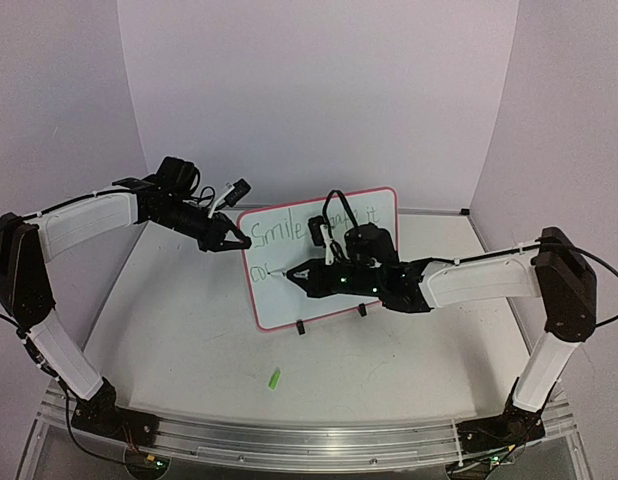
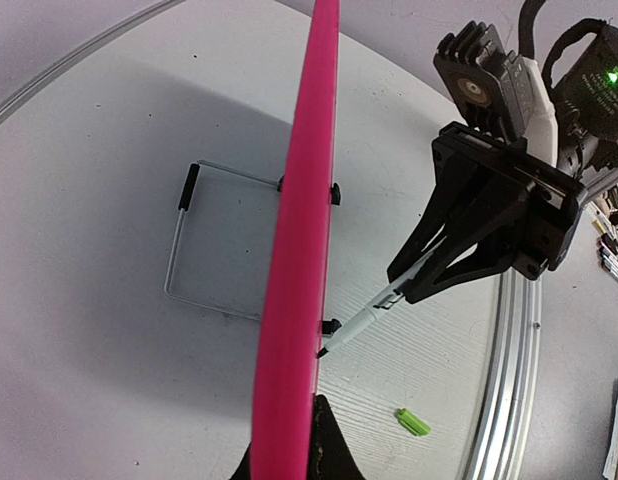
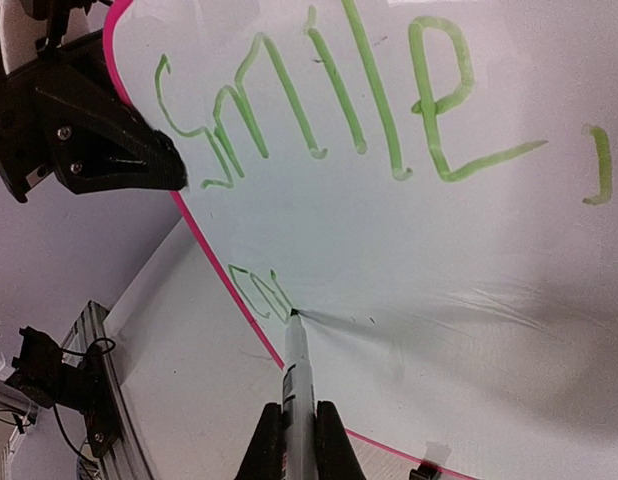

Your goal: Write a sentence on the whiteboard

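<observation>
The whiteboard (image 1: 329, 300) stands tilted on the table, pink-rimmed, with two black clip feet. The green sentence (image 3: 329, 110) reads "Smile," on the top line, and a second line (image 3: 259, 292) begins "cou" near the left rim. The right arm hides part of the top line in the top view. My left gripper (image 1: 232, 243) is shut on the whiteboard's upper left edge (image 2: 299, 250), one dark finger (image 2: 331, 450) against the front face. My right gripper (image 3: 297, 440) is shut on a marker (image 3: 297, 370), whose tip touches the board at the last stroke.
A green marker cap (image 1: 274, 379) lies on the table in front of the board, also visible as the cap (image 2: 412, 422) near the aluminium rail. A wire stand (image 2: 204, 240) props the board from behind. Lilac walls close in the back and sides.
</observation>
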Tool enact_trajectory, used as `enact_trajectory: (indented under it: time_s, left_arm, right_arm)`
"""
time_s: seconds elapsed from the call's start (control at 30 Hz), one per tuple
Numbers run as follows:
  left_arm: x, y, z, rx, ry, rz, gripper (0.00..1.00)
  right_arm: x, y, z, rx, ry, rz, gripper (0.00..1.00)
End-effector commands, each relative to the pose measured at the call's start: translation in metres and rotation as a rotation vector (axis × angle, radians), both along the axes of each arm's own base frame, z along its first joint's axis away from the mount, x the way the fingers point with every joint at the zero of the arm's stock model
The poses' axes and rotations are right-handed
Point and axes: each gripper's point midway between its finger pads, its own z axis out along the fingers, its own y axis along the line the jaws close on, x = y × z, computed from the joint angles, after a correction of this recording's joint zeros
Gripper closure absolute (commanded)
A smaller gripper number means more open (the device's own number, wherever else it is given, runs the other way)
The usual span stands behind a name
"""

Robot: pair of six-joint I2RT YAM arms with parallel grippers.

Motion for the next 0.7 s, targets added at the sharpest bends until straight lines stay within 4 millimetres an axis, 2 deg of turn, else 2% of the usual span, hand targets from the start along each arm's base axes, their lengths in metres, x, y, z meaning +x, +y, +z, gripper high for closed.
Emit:
enact_trajectory:
  time_s: [0.0,0.67]
  left_arm:
    - [0.018,0.011,-0.002,0.088,-0.12,0.048,1.0]
    - [0.018,0.01,-0.002,0.087,-0.118,0.045,1.0]
  right_arm:
    - [0.008,-0.007,0.007,-0.01,-0.02,-0.055,1.0]
    - [0.014,-0.016,0.039,0.017,-0.08,-0.103,1.0]
